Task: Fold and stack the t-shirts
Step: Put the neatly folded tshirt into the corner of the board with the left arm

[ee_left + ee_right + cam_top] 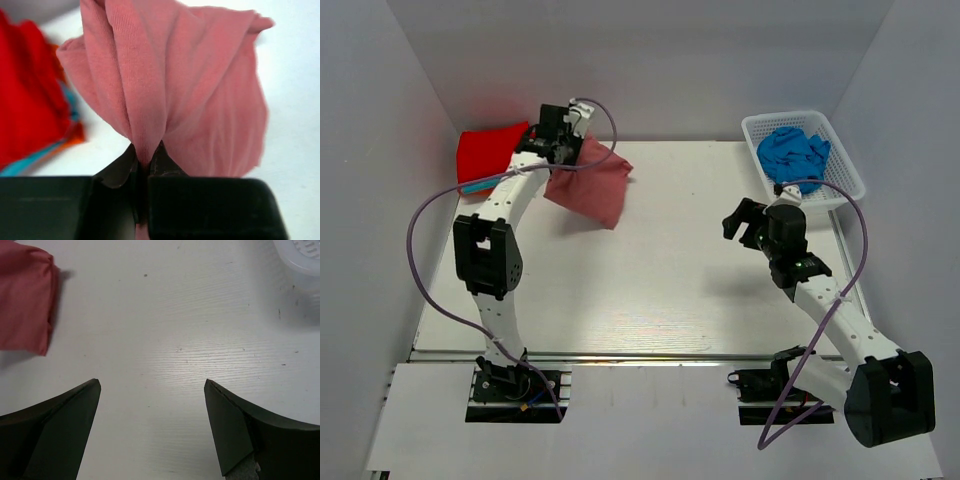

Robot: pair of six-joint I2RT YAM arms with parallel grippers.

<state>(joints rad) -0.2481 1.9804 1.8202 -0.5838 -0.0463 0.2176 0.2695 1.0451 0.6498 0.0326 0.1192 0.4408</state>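
Note:
My left gripper [563, 128] is shut on a folded dusty rose-red t-shirt [590, 183] and holds it hanging above the table's back left; in the left wrist view the cloth [170, 80] is pinched between the gripper's [146, 150] jaws. A stack with a bright red t-shirt [485, 152] on top lies at the far left corner, with turquoise [35, 157] and orange [75, 132] edges beneath it. A bright blue t-shirt [793, 152] lies crumpled in the white basket [850, 175]. My right gripper [742, 222] is open and empty above the bare table; the rose shirt's corner [22, 300] shows in its view.
The white lattice basket stands at the back right corner, its rim [300, 255] at the edge of the right wrist view. Grey walls enclose the table on the left, back and right. Purple cables loop off both arms.

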